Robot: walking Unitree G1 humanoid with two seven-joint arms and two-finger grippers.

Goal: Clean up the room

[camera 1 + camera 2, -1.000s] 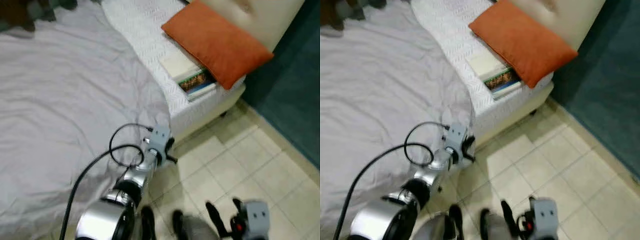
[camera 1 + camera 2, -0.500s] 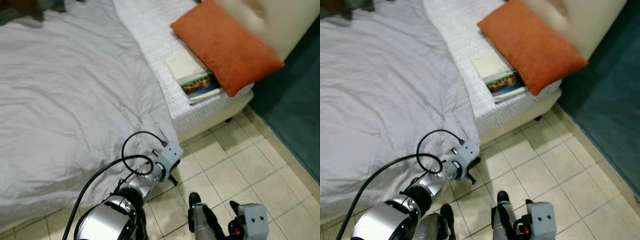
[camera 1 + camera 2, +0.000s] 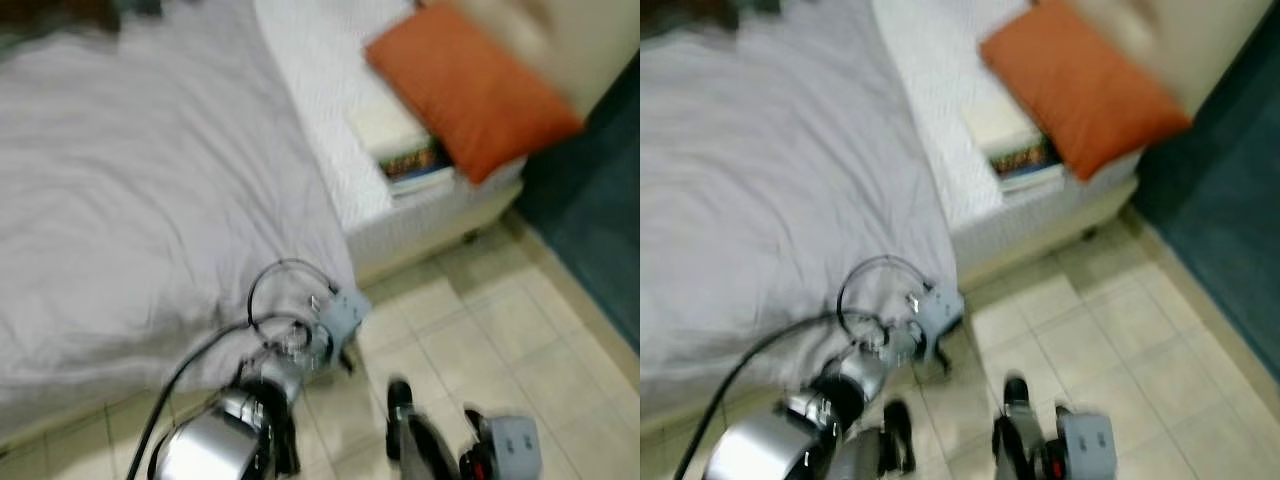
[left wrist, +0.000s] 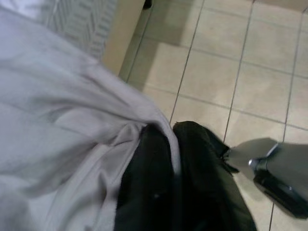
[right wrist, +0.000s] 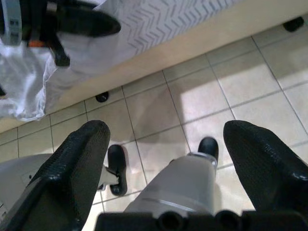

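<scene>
Fabric of the grey bedsheet [image 4: 62, 125] sits pinched in the left gripper [image 4: 171, 144] at lower centre; pull evenly upward, keeping tension. Right gripper [image 5: 163, 144] hangs wide apart.

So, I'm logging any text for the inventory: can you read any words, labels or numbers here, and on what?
None can be read.
Books on the bed, beside the orange pillow: a printed cover shows, too blurred to read.
Left gripper, shut on the grey sheet: no markings.
</scene>
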